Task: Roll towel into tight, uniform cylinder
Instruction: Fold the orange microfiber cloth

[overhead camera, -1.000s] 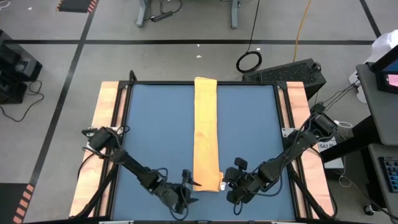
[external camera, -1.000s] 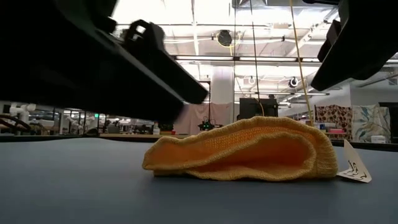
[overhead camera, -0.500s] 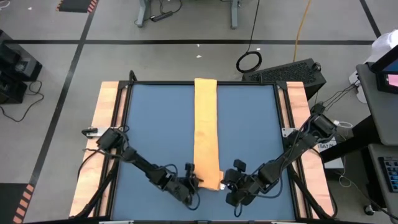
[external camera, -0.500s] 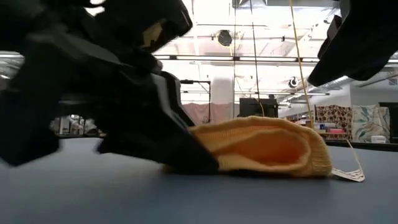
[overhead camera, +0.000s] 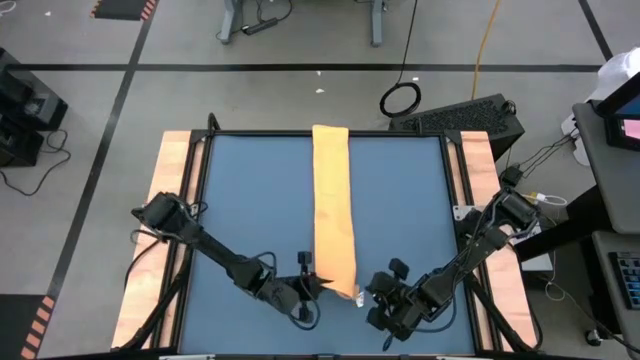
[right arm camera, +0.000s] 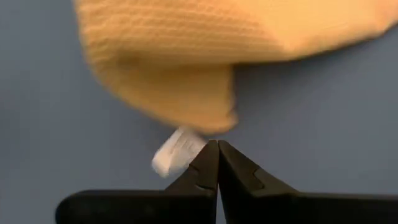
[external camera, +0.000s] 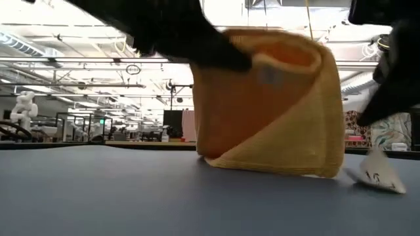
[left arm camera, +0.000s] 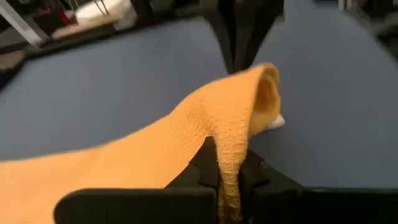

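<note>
I have the soft orange-yellow knitted towel, folded into a long narrow strip, laid down the middle of the blue-topped table; from what I can see the roll has barely begun. Only the near end is off the surface, and nearly the whole strip lies flat, running away to the far edge, so I judge that all the turning and tightening into a cylinder is left to do.

My left gripper has the towel's near end pinched between its two dark fingers, which are pressed together on a fold of cloth. The wrist view shows the fabric rising from between them and arching over into a loose hump. At table height the lifted end stands as a tall, slack loop, its lower edge resting on the table.

My right gripper sits just beside the same end, on the other side, its fingers pressed together on nothing. The tips stop short of the cloth, close to the small white tag that hangs from the towel's edge; I cannot tell whether they touch it.
</note>
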